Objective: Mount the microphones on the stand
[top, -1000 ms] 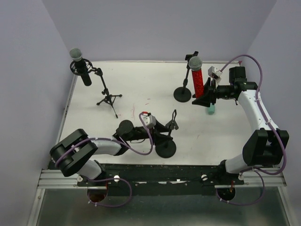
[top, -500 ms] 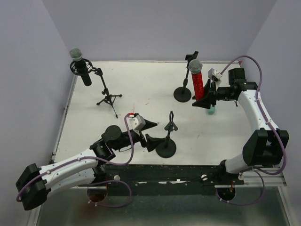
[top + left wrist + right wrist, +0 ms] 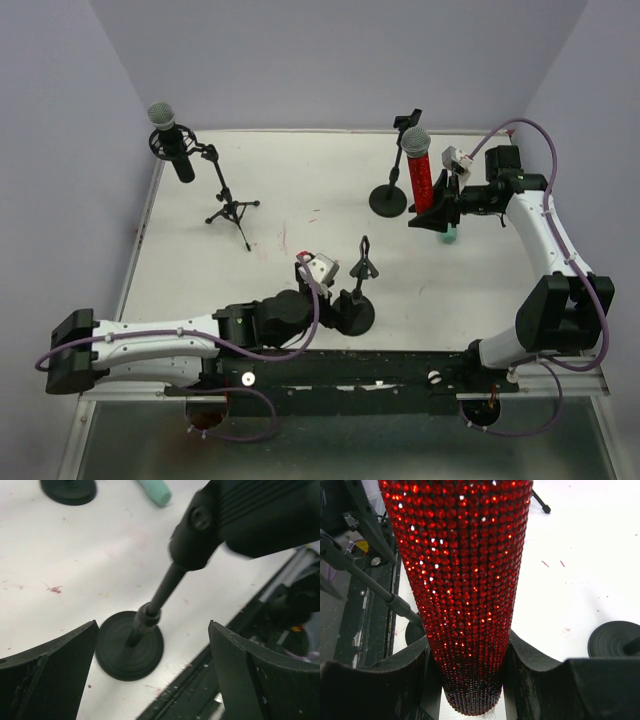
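One of three done. The black microphone (image 3: 172,140) sits in the cradle of the tripod stand (image 3: 232,208) at the far-left corner of the bench, head up.

The red microphone (image 3: 420,170) is not mounted yet. It is upright in the air near the far-right corner, just beside the far round-base stand (image 3: 388,200). That stand's clip (image 3: 410,120) shows empty, close to the microphone's silver head. The right gripper (image 3: 432,208) is clamped on the red body low down. In the right wrist view, both pads press the sequinned barrel, with its bottom end poking out below them.

The green microphone (image 3: 449,235) lies flat on the bench near the right edge, beneath the right gripper, untouched.

The near round-base stand (image 3: 353,312) stands by the middle of the near edge, and its clip (image 3: 364,262) is also empty.

The left gripper (image 3: 322,272) is spread wide and holds nothing. In the left wrist view its two fingers (image 3: 60,670) sit well apart on either side of the near stand's pole, with no contact visible. It looks set to steady that stand or to pull away; the pictures don't show which.

Left to do, judging from the layout: seat the red one in a clip, then pick up the green one and mount it on the remaining stand.
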You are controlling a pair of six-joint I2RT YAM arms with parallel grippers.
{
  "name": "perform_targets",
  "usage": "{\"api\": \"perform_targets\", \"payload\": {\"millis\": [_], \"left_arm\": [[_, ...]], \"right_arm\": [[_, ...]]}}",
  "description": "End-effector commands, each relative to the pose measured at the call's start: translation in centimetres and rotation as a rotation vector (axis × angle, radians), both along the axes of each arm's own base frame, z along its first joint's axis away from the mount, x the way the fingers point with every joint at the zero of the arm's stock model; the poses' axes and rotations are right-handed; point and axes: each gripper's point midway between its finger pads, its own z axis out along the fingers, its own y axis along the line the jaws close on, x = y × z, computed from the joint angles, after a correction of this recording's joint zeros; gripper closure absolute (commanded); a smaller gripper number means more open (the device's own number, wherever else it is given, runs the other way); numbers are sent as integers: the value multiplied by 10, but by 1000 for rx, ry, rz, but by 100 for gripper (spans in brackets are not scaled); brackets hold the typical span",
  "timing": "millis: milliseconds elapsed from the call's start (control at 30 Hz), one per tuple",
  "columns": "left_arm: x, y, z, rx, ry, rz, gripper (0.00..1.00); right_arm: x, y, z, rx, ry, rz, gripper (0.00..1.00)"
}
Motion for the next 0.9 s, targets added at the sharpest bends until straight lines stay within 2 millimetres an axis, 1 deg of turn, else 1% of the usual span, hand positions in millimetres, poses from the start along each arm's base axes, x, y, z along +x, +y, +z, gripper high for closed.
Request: {"api": "perform_targets", "payload": {"millis": [0, 33, 67, 167, 233, 300, 367, 433, 467, 533, 600, 633, 667, 700, 767, 833, 867], "left_arm": [[43, 7, -2, -37, -183, 253, 2], [49, 8, -2, -42, -218, 287, 3], [54, 7, 2, -56, -253, 309, 4], [59, -3, 11, -82, -325, 314, 8], [61, -13, 10, -80, -336, 308, 13], [61, -22, 8, -87, -339, 303, 15], [60, -27, 6, -97, -345, 307, 24], [59, -30, 4, -99, -346, 307, 28], [58, -32, 3, -94, -347, 304, 35], [58, -34, 4, -93, -351, 302, 56], [56, -36, 5, -90, -366, 283, 72], [55, -36, 7, -91, -377, 270, 81], [52, -37, 8, -84, -397, 246, 88], [49, -38, 10, -81, -419, 215, 92], [41, -40, 12, -65, -485, 120, 98], [32, -41, 15, -77, -532, -6, 100], [35, -37, 17, -93, -534, -56, 100]], "right_arm": [[-3, 2, 9, 49, -4, 19, 100], [-3, 2, 9, 49, -2, 19, 100], [-3, 2, 8, 48, -1, 18, 100], [-4, 2, 9, 46, -4, 18, 100], [-3, 2, 8, 46, 2, 18, 100], [-3, 2, 8, 43, 0, 17, 100], [-3, 2, 7, 42, 1, 19, 100], [-3, 2, 7, 42, 3, 19, 100], [-3, 2, 7, 41, 3, 20, 100], [-3, 2, 6, 41, 5, 20, 100], [-3, 2, 6, 40, 8, 22, 100], [-3, 2, 5, 39, 11, 21, 100], [-3, 1, 5, 37, 8, 21, 100], [-3, 2, 5, 39, 7, 21, 100], [-3, 2, 5, 37, 7, 23, 100], [-3, 2, 4, 34, 7, 22, 100], [-3, 2, 3, 33, 8, 22, 100]]}}
